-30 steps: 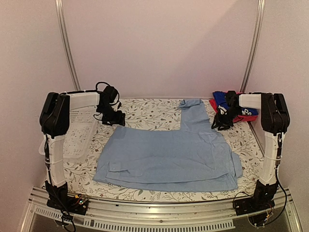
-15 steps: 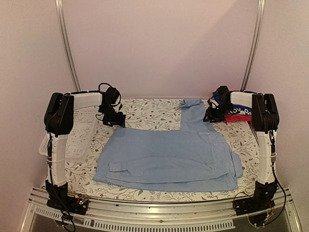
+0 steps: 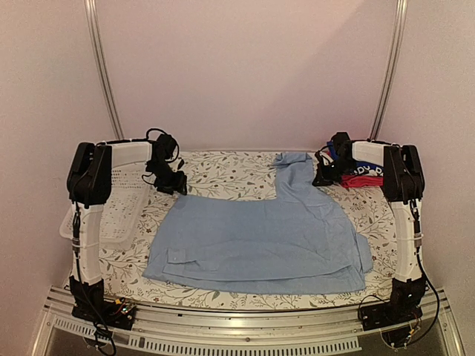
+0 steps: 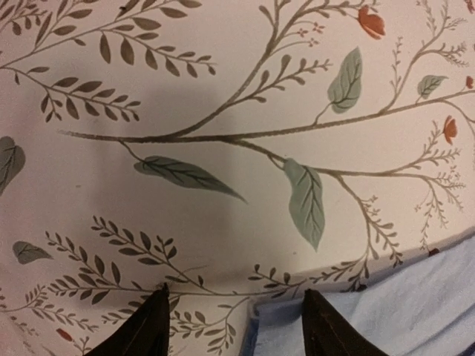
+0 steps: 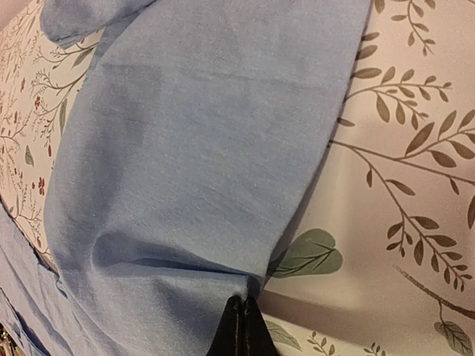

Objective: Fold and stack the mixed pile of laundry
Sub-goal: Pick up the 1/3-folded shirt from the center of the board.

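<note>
The light-blue shirt (image 3: 260,237) lies spread flat across the middle of the worktop. Its hem is at the left end, and one sleeve (image 3: 293,172) reaches up toward the far edge, right of centre. It is thin, limp cotton that is light to lift. I judge it will sag and drag rather than hold a line, so it wants a pinch right at an edge or corner, and two holds at once to carry a fold over cleanly.

My right gripper (image 5: 239,326) is closed tight, fingertips together on the sleeve's right-hand edge, and the cloth puckers into the pinch. My left gripper (image 4: 237,330) stands wide open over the shirt's far-left corner. Its fingers (image 4: 152,330) are on either side of the cloth tip and have hold of nothing.

The royal-blue shirt (image 3: 369,169) and a red garment (image 3: 361,180) sit stacked in the far-right corner, behind my right arm. The white basket (image 3: 119,215) rests by the left edge on the floral table cover (image 3: 230,169).

A second ago my right gripper hung further toward the right edge, clear of the sleeve. It has since swung in to the sleeve's edge. My left gripper has shifted only slightly, and the shirt itself lies as it did.
</note>
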